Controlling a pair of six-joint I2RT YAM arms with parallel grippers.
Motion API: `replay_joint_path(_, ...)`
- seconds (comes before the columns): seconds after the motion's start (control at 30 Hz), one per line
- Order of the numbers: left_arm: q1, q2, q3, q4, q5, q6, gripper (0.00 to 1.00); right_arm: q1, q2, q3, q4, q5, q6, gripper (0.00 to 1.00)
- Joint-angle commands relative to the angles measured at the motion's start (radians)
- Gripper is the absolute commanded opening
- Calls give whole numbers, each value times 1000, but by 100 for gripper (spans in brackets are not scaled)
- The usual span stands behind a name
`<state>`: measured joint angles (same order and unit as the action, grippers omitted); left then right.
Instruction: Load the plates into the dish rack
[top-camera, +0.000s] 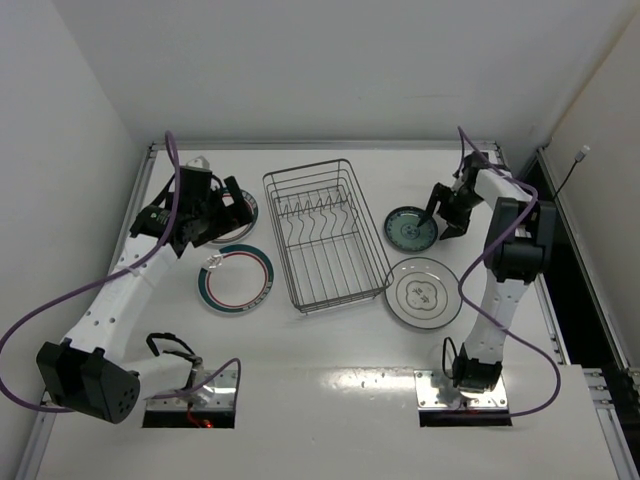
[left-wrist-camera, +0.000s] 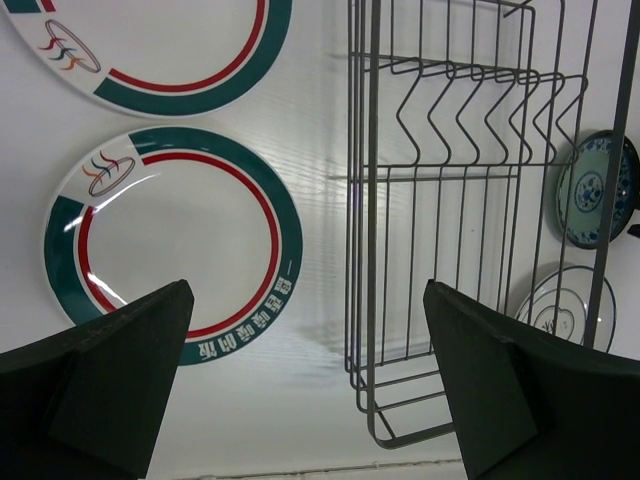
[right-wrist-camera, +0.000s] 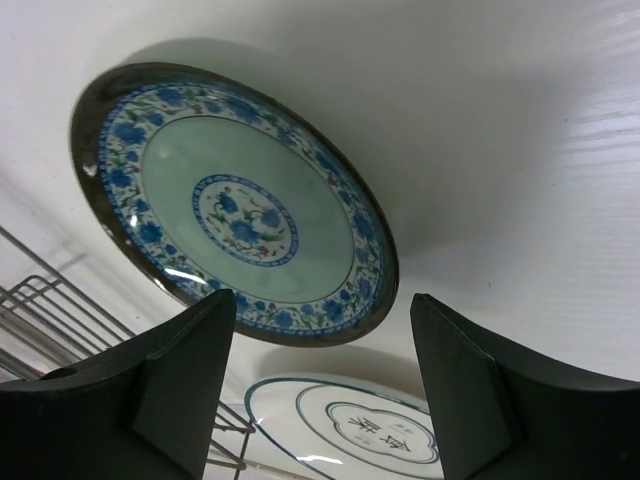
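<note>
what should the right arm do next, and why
Probably lower the right gripper so its jaws straddle the near rim of the teal plate, then close. The jaws are open and hold nothing, the plate lies flat just ahead of them, and the rack is empty, so a grasp seems to come first.

Far rimmed plate (top-camera: 247, 211) — mostly beneath left claw (top-camera: 227, 208)

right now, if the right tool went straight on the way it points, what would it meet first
Most likely the small teal patterned plate, which lies just ahead of the open right tool. It would probably touch the near rim first, though depth is unclear.
</note>
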<state>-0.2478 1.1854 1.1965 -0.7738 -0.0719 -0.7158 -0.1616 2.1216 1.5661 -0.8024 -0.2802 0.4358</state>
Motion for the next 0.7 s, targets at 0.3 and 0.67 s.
replay_joint_path(0.3,12,14,37,-10,17,1,100,-13,63,-31,20,-109,-12,29)
replay_joint_path(0.67,31,52,92,-38,37,21,100,3,-132,98,35,51,6,0)
